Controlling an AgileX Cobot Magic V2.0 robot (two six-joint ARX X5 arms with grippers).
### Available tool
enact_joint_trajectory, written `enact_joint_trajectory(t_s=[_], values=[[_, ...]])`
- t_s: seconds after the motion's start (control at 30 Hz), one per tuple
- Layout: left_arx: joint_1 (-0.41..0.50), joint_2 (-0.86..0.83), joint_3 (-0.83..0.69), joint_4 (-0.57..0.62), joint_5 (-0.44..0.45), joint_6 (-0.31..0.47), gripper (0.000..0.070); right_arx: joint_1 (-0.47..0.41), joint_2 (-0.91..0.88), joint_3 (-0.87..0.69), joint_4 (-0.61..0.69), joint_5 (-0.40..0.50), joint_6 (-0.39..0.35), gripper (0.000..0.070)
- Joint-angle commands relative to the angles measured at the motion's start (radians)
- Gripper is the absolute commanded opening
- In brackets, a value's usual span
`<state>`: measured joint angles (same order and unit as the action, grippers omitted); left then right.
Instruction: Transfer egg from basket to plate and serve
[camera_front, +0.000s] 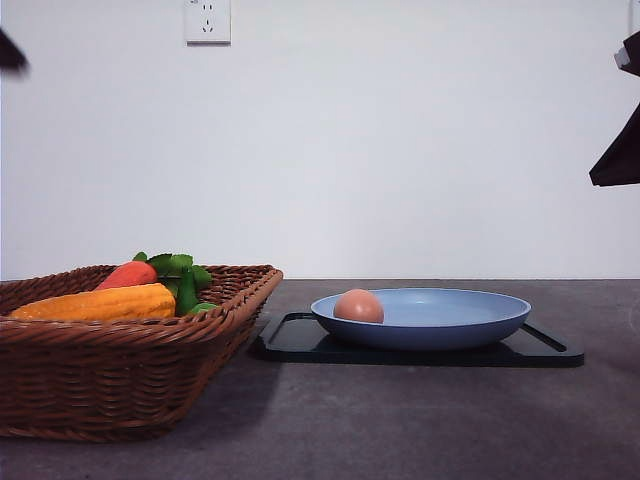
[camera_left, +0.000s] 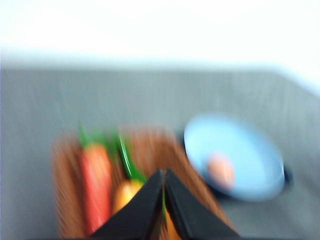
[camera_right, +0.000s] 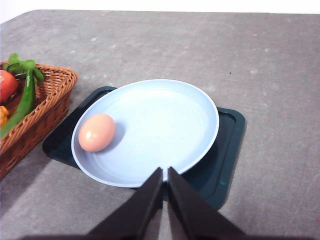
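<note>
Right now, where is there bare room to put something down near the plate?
Most of the plate is bare; the egg sits near its basket-side rim. Open table lies beyond and beside the tray. The basket is crowded with vegetables.

Brownish-pink egg (camera_right: 97, 132) — light-blue plate (camera_right: 165, 120) — brown woven basket (camera_front: 120, 375), black tray (camera_right: 227, 150).

Even bright light throughout; left wrist view motion-blurred, its top overexposed.

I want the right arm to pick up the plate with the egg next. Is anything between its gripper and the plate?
Nothing visible: the right gripper, fingers together, hangs over the plate near its rim; the egg lies toward the basket side.
</note>
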<state>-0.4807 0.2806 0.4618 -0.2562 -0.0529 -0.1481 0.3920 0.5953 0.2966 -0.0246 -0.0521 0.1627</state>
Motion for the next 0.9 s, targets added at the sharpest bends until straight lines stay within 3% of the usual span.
enact_joint_trajectory(t_s=[0.0,0.17,0.4,0.87], values=[[0.027,-0.062,-0.003,0.010,0.000,0.108,0.0000,0.005,0.003,0.006,0.010,0.001,0.013,0.0000],[0.176,-0.193,-0.068,0.010,0.000,0.169,0.0000,0.005,0.003,0.006,0.010,0.001,0.013,0.0000],[0.335,-0.273,-0.224,0.021,0.000,0.166,0.0000,0.005,0.003,0.006,0.010,0.001,0.013,0.0000],[0.388,-0.278,-0.426,0.041,0.000,0.151,0.0000,0.005,0.003,0.006,0.011,0.001,0.013,0.0000]])
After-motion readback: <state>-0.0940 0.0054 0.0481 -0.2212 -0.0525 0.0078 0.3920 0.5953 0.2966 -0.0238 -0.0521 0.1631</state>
